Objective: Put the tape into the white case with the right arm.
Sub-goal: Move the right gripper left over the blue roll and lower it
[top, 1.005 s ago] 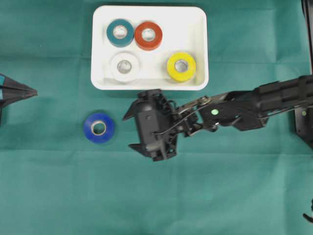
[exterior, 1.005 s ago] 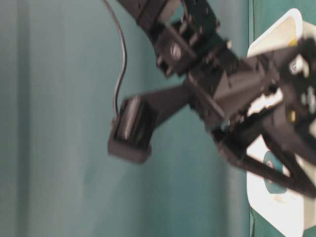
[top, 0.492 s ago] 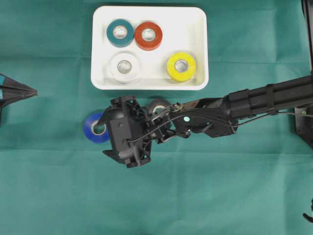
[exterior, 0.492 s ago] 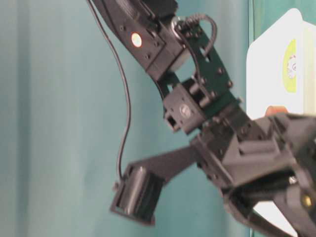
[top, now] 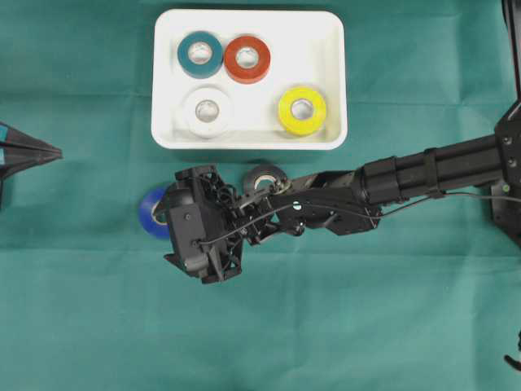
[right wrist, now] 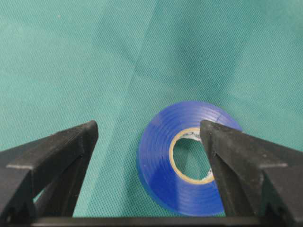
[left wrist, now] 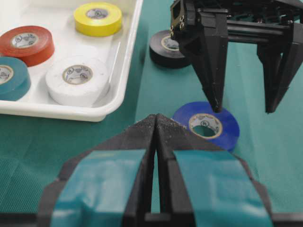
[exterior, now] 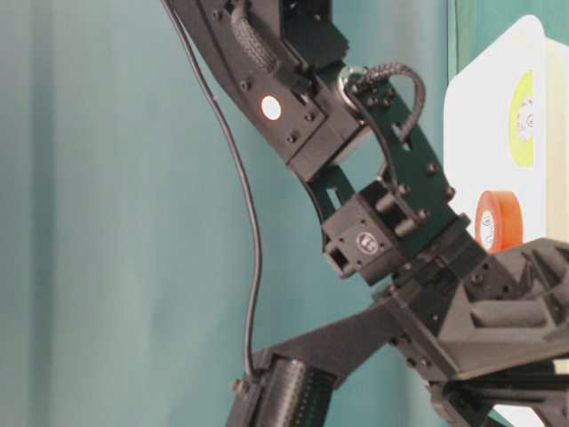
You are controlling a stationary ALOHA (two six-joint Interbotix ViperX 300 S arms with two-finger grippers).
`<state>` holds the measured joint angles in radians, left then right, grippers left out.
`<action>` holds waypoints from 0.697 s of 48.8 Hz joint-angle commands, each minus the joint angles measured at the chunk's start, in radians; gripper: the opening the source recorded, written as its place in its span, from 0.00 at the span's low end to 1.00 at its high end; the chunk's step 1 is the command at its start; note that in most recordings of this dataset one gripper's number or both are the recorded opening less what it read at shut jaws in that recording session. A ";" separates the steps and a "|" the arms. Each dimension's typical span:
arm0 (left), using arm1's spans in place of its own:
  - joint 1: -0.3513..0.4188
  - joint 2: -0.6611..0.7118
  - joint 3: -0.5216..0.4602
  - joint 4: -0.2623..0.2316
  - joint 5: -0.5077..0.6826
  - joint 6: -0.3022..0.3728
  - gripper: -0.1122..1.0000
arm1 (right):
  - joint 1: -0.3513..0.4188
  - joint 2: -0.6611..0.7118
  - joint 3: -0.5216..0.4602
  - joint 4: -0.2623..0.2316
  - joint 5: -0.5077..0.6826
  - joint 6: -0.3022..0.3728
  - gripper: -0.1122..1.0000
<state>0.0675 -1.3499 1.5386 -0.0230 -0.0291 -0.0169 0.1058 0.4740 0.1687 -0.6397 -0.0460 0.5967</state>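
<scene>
A blue tape roll [top: 151,213] [right wrist: 158,163] lies flat on the green cloth, left of a black tape roll [top: 264,176] [left wrist: 166,47]. My right gripper [top: 168,226] [right wrist: 147,125] [left wrist: 244,109] is open and hangs low over the blue roll. One finger is above the roll's core, the other over bare cloth beside it. Nothing is held. The white case [top: 269,90] [left wrist: 118,61] stands behind and holds several rolls. My left gripper [top: 55,152] [left wrist: 156,119] rests shut and empty at the left edge, pointing at the blue roll.
Inside the case are teal [top: 199,54], red [top: 247,59], white [top: 207,110] and yellow [top: 302,110] rolls. The right arm [top: 423,173] stretches across the cloth just in front of the case. The table-level view is filled by that arm [exterior: 373,240].
The right gripper has swung left from below the case to over the blue roll, uncovering the black roll. Its jaws stayed equally wide. The left gripper has not moved.
</scene>
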 commanded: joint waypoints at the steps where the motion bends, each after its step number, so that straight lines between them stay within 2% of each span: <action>1: 0.003 0.006 -0.012 -0.002 -0.005 0.000 0.10 | 0.005 -0.020 -0.025 0.000 0.018 0.003 0.65; 15: 0.003 0.006 -0.014 0.000 -0.005 0.000 0.10 | 0.035 0.014 -0.094 0.008 0.221 0.021 0.65; 30: 0.003 0.008 -0.012 -0.002 -0.005 0.000 0.10 | 0.040 0.063 -0.133 0.008 0.222 0.028 0.65; 34: 0.003 0.006 -0.012 -0.002 -0.005 0.000 0.10 | 0.040 0.064 -0.138 0.008 0.227 0.032 0.62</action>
<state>0.0675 -1.3499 1.5386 -0.0230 -0.0291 -0.0169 0.1473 0.5584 0.0568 -0.6335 0.1810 0.6259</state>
